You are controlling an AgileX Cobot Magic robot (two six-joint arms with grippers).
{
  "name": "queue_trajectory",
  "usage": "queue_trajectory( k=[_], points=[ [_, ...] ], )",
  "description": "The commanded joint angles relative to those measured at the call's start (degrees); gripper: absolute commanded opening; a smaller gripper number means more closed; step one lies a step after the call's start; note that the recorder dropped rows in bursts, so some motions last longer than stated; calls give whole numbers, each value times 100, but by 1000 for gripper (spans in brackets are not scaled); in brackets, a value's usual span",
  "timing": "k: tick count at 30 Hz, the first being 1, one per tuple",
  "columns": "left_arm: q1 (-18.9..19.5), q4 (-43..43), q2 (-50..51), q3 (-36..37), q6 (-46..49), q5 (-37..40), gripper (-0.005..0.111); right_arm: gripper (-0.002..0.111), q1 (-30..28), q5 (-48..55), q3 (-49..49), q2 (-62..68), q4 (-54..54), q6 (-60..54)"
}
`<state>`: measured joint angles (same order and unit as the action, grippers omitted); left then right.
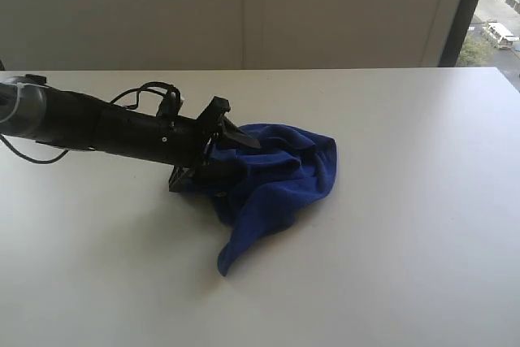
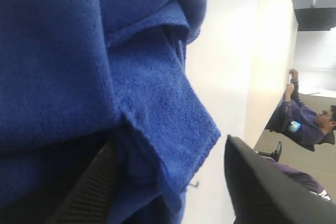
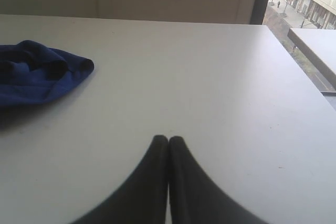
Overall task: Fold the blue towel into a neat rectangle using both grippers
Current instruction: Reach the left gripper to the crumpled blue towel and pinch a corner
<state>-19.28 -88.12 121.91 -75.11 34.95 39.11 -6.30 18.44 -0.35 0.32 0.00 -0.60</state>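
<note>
Currently blue towel (image 1: 276, 176) lies bunched on bench (image 1: 422, 241). Left jaws gape wide, a fold slack between. Right jaws shut, empty, well apart. Risk: closing pinches several layers, dragging the heap.

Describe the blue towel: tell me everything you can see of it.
The towel is deep blue plush cloth with a stitched hem along its edge. It is not folded. It lies bunched in a crumpled heap on the white table, one corner trailing out toward the exterior camera. The left gripper is at its left side, open, with a flap of towel between its fingers; one finger stands clear of the cloth.
</note>
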Motion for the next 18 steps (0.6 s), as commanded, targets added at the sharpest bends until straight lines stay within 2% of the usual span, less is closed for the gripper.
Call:
queue_trajectory(
  k=[1,6,11,18],
  points=[
    [-24,-292,79,-236,119,196,64,0,24,-49,35,-32,0,27],
    [-24,-268,79,-412,119,-22,64,0,24,-49,35,-32,0,27],
    [-37,-103,79,-412,119,-24,58,0,24,-49,35,-32,0,27],
    [-212,137,107,-412,119,-119,57,0,24,-49,35,-32,0,27]
  ],
)
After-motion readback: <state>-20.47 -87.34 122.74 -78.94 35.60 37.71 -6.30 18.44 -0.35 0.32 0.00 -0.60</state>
